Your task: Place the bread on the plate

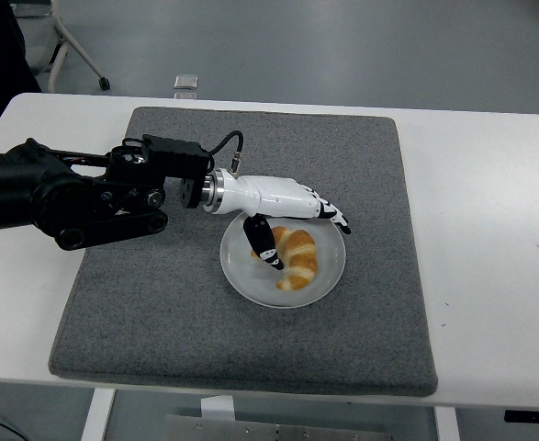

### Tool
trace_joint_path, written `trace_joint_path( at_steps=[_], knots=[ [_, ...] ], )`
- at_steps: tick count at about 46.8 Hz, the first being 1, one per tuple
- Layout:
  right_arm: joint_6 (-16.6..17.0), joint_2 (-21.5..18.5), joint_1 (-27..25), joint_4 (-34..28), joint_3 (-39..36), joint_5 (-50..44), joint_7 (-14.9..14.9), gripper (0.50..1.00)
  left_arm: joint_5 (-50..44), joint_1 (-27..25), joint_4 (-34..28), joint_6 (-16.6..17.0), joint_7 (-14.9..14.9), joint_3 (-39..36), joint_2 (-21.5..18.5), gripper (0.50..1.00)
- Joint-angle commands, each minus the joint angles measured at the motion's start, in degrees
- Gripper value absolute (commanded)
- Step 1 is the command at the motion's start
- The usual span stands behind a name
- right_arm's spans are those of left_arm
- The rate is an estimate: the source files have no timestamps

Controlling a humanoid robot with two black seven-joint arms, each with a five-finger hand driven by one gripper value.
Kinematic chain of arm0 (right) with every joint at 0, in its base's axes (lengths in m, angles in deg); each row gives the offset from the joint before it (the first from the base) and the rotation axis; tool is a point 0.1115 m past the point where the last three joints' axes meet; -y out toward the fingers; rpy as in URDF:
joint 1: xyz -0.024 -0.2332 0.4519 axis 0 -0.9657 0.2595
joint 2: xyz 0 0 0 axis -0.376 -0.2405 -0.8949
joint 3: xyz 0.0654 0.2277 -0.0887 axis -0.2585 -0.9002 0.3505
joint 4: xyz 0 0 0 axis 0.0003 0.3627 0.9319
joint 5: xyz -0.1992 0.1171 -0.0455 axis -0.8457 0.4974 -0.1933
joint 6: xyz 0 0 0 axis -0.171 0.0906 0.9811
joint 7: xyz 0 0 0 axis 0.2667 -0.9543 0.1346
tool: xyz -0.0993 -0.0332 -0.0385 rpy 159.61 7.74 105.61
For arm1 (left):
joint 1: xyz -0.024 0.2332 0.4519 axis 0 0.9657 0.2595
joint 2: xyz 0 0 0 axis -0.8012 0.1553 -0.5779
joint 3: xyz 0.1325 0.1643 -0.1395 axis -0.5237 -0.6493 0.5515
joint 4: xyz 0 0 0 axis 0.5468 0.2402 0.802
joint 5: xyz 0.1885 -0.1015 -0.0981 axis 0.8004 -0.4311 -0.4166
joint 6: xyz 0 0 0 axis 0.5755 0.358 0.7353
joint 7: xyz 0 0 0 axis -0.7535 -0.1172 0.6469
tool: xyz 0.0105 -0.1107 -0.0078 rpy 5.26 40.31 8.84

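Note:
A golden croissant [296, 256] lies on a round white plate [322, 276] in the middle of the grey mat [251, 312]. My left hand [292, 220], white with black fingertips, hovers over the plate's upper left part. Its fingers [335, 213] are stretched out flat above the croissant and its thumb [263, 243] hangs down beside the bread's left end. The hand is open and holds nothing. The black left arm [76, 193] reaches in from the left edge. No right arm shows.
The grey mat covers most of the white table [489, 230]. Beyond the table's far edge are a small grey object [186, 83] on the floor and a chair's wheeled leg [81, 55] at the top left.

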Motion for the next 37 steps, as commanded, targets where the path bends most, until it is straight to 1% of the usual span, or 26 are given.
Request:
trace_joint_path(
  at_steps=[1, 7, 13, 18, 31, 37],
  knots=[
    [0.00, 0.00, -0.08, -0.04, 0.00, -0.01, 0.00, 0.932, -0.57, -0.04, -0.23, -0.09, 0.00, 1.43, -0.16, 0.992],
    [0.00, 0.00, 0.01, 0.05, 0.00, -0.01, 0.00, 0.930, -4.70, -0.04, -0.24, -0.17, 0.00, 3.19, -0.95, 0.992],
    [0.00, 0.00, 0.01, -0.04, 0.00, 0.08, 0.00, 0.930, -12.52, 0.13, 0.73, 0.09, 0.00, 5.65, -1.21, 0.992],
    [0.00, 0.00, -0.08, 0.05, 0.00, -0.01, 0.00, 0.930, -17.88, 0.39, 4.68, 0.09, 0.00, 8.28, -1.65, 0.992],
    [0.00, 0.00, 0.01, 0.05, 0.00, -0.01, 0.00, 0.930, -35.37, 3.47, 13.47, 0.44, -0.08, 18.39, -0.86, 0.992],
    [0.00, 0.00, -0.07, 0.05, 0.00, -0.01, 0.00, 0.930, -44.07, 3.65, 18.21, 1.93, -0.08, 19.54, 1.16, 0.992]
  ],
)
